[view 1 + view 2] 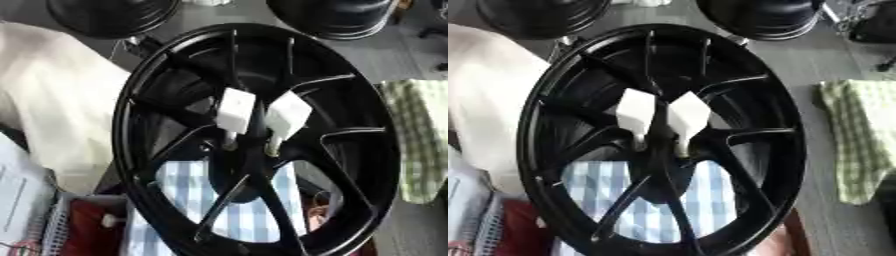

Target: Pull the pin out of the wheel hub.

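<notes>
A black wheel (254, 140) filled the centre of the frame, standing tilted with its spokes toward the camera. Two white pins (234, 111) (287, 116) sat side by side just above the hub (249, 155), each with a broad white head and a thin stem running down to the hub. Through the lower spokes showed a blue-and-white checked cloth (236, 210). A green checked cloth (424, 135) lay at the right edge, and a white cloth (52, 100) at the left. Two more dark wheels (114, 15) (337, 17) sat along the top.

Neither hand showed in either view, so the state of the fingers could not be told. The pull had seemingly not begun: both pins were seated. The next move would call for a hand to come in toward the centre, pinch one white head between thumb and fingers, and draw it along the stem's line, away from the hub, without knocking the neighbouring pin.
</notes>
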Tool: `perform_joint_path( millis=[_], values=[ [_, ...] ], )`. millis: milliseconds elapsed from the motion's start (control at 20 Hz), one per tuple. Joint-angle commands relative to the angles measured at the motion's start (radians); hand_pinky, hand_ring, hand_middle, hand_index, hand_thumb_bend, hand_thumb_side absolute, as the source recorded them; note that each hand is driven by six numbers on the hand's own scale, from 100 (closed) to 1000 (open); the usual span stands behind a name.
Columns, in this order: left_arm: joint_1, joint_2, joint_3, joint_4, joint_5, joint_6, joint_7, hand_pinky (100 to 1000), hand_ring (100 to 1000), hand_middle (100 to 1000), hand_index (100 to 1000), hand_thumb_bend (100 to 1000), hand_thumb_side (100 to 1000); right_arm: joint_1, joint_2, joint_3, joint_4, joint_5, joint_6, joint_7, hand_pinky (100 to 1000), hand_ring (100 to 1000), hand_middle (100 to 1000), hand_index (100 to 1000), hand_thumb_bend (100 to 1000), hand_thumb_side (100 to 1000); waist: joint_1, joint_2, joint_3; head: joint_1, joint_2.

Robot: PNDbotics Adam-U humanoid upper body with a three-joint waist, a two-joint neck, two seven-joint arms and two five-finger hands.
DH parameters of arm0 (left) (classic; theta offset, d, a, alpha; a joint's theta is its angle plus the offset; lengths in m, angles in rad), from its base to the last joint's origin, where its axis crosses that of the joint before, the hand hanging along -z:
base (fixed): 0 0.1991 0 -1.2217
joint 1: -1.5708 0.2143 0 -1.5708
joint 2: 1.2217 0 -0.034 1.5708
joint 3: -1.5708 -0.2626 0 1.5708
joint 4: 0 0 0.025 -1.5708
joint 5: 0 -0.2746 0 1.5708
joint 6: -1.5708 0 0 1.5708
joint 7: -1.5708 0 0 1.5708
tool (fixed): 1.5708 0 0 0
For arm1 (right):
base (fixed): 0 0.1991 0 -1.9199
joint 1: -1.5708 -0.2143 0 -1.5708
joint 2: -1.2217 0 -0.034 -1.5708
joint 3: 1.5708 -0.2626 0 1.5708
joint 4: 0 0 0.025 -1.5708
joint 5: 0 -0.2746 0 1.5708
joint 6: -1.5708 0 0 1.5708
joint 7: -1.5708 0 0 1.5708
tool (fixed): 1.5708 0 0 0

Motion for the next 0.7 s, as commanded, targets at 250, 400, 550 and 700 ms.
perform_joint_path(
  millis=[250, 400, 550, 700],
  values=[
    [-0.006, 0.03, 0.004, -0.014, -0.009, 0.005, -0.003, 775, 661, 593, 750, 273, 671, -0.058, -0.109, 0.037, -0.015, 0.037, -0.151, 0.166, 859, 763, 709, 739, 195, 412, -0.003, -0.007, 0.003, -0.002, -0.012],
    [-0.006, 0.032, 0.004, -0.014, -0.01, 0.006, -0.004, 776, 661, 593, 750, 272, 671, -0.095, -0.119, 0.065, -0.015, 0.012, -0.195, 0.271, 861, 766, 712, 740, 205, 403, -0.006, -0.004, 0.005, -0.003, -0.015],
    [-0.007, 0.033, 0.002, -0.014, -0.01, 0.006, -0.005, 776, 661, 593, 750, 271, 672, -0.131, -0.125, 0.089, -0.015, -0.002, -0.215, 0.395, 866, 776, 725, 748, 258, 416, -0.009, -0.004, 0.01, -0.005, -0.022],
    [-0.007, 0.033, -0.001, -0.013, -0.009, 0.008, -0.008, 776, 659, 593, 750, 270, 674, -0.169, -0.123, 0.113, -0.015, -0.012, -0.223, 0.496, 867, 779, 728, 750, 270, 418, -0.011, -0.005, 0.013, -0.009, -0.024]
  ],
)
